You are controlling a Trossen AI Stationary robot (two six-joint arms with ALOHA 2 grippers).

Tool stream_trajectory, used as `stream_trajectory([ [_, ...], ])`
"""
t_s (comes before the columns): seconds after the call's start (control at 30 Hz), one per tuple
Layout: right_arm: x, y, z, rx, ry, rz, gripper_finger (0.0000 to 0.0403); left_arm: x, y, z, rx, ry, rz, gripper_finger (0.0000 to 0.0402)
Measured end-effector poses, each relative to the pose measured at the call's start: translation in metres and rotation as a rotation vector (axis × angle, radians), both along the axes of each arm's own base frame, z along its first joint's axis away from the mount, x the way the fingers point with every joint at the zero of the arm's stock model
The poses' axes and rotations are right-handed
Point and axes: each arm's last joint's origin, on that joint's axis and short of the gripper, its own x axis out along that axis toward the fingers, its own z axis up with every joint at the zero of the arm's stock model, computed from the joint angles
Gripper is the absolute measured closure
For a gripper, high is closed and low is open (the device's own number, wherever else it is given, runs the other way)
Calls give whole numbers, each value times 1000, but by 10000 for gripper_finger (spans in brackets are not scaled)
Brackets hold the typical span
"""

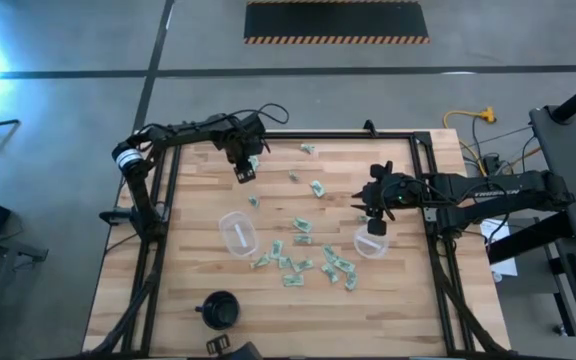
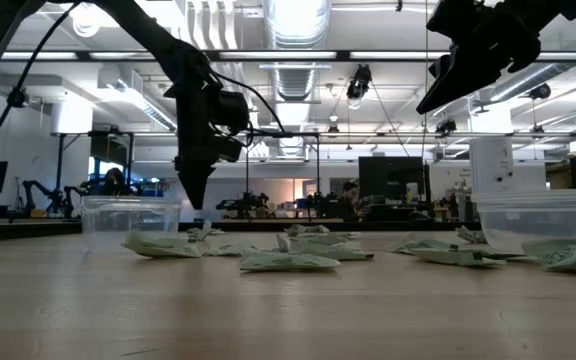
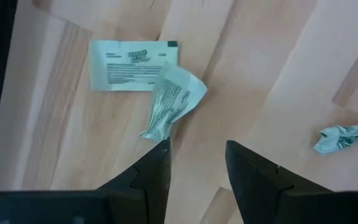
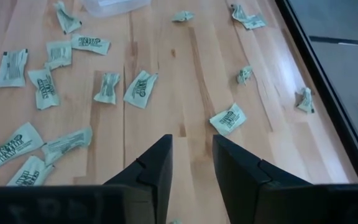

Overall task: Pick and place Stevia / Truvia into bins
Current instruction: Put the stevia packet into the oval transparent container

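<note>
Near the surface's far edge, your left hand (image 3: pixel 194 163) hovers released; the crumpled pale-green paper sweetener packet (image 3: pixel 171 102) lies just ahead, long axis toward one finger.

Wooden plank table (image 1: pixel 168 290), black frame along edges. Two clear cups on it: one left of centre (image 1: pixel 238 233), one right of centre (image 1: pixel 371 241). Green-white packets (image 1: pixel 303 262) scattered between and behind cups, several crumpled; one lies flat (image 3: pixel 133 65), crumpled one (image 3: pixel 173 99) overlapping its edge. Black round object (image 1: pixel 220 310) near front edge.
</note>
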Motion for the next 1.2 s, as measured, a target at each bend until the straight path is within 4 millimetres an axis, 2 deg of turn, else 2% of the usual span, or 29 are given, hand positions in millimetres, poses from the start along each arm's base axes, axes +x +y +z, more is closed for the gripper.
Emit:
stream_trajectory([
  [0.17,0,0,0,-4,1,4,303,1,1,-6,7,28,-6,265],
  [0.6,0,0,0,-22,6,21,312,11,8,-42,-21,103,3,265],
  [0.8,0,0,0,-20,6,19,310,10,10,-40,24,131,16,265],
  [1.07,0,0,-1,-15,8,17,316,10,4,-15,85,79,-62,265],
  [1.2,0,0,-2,-13,8,15,315,13,6,-19,113,69,-103,265],
])
